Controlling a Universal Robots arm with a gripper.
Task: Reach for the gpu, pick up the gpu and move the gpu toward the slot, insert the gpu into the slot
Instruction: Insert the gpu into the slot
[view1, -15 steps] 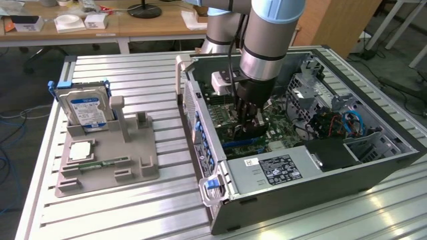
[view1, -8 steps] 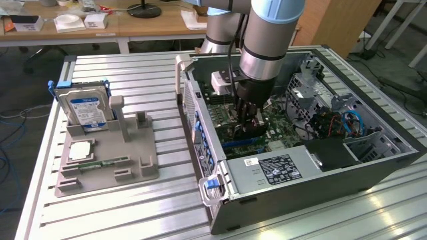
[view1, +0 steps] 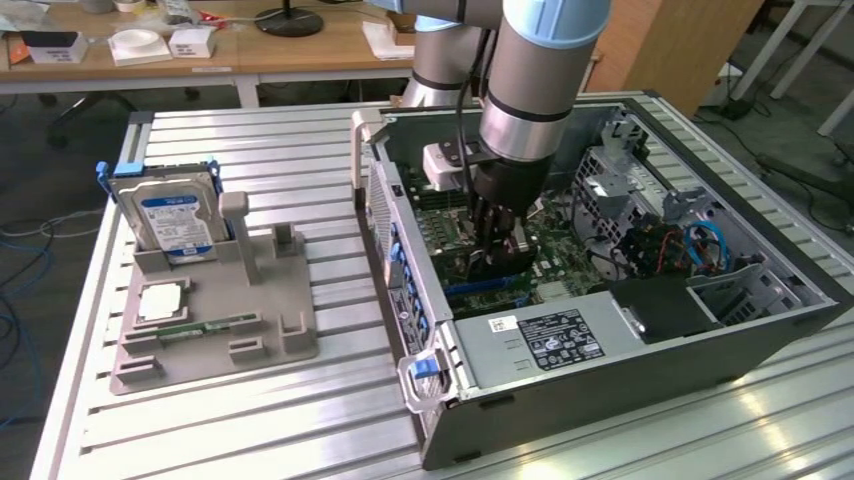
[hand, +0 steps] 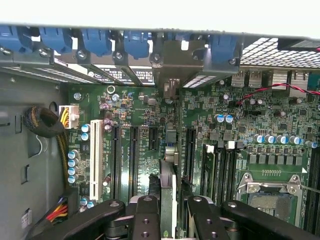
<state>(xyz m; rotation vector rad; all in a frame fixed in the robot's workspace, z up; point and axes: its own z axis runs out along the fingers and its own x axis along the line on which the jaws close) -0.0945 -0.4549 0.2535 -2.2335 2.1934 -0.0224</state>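
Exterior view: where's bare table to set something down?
Free: the slatted table in front of the grey fixture tray, and between tray and PC case. Crowded: inside the case, where the gripper holds the gpu over the motherboard.

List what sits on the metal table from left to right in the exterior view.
Hard drive in the grey holder → open computer case, with the gripper reaching down inside it.
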